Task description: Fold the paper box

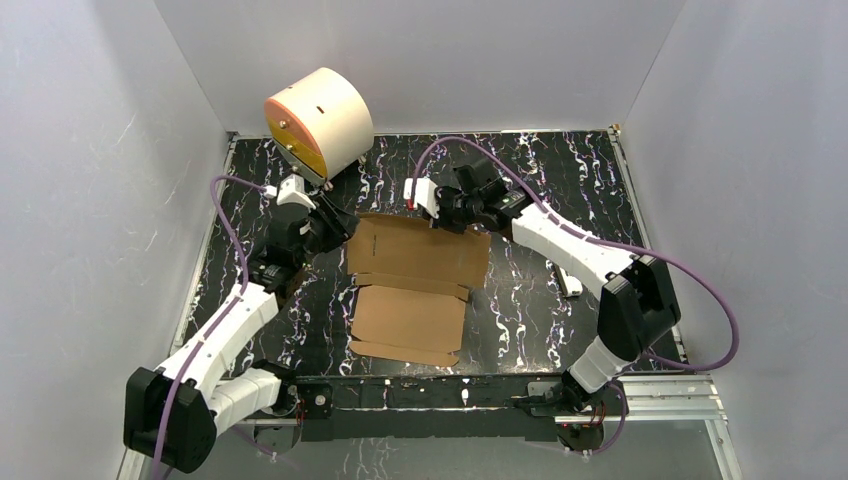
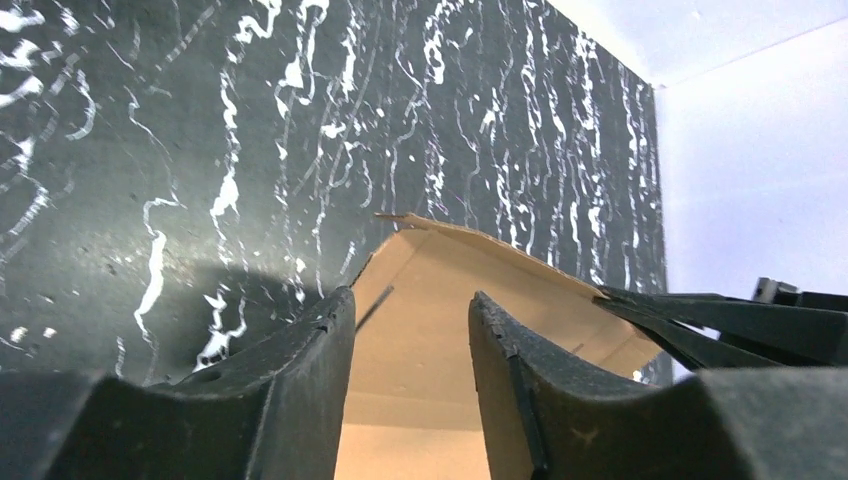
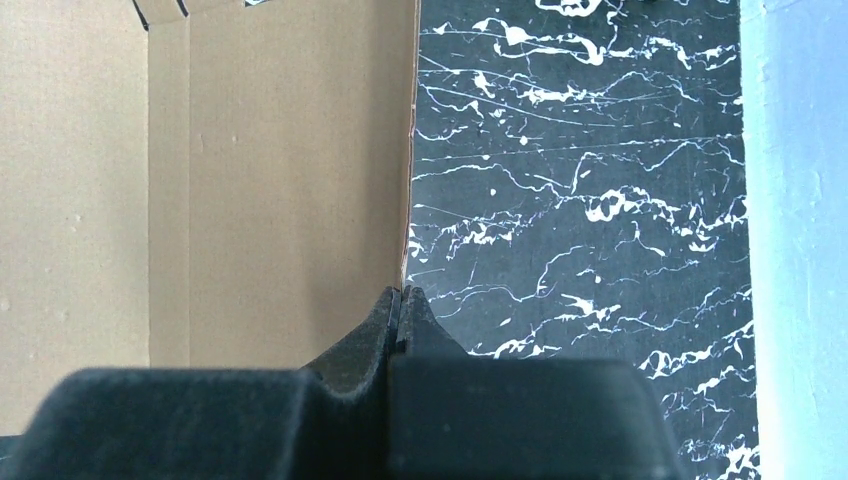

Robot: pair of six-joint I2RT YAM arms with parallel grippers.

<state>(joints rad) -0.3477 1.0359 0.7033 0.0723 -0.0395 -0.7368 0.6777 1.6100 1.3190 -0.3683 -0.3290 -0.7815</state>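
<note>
The paper box [image 1: 415,280] is a brown cardboard sheet with creases and flaps, lying mostly flat in the middle of the black marbled table [image 1: 540,170]. My right gripper [image 1: 441,222] is at its far edge. In the right wrist view this gripper [image 3: 403,292] is shut, pinching the edge of a cardboard panel [image 3: 270,170] that stands raised. My left gripper [image 1: 345,226] is at the sheet's far left corner. Seen from the left wrist, it [image 2: 410,295] is open and the lifted cardboard [image 2: 450,260] shows beyond the gap, with nothing clamped between the fingers.
A cream cylinder with an orange face [image 1: 318,120] stands at the back left, close behind the left arm. A small white-and-black bar [image 1: 570,283] lies on the table under the right forearm. White walls enclose the table on three sides.
</note>
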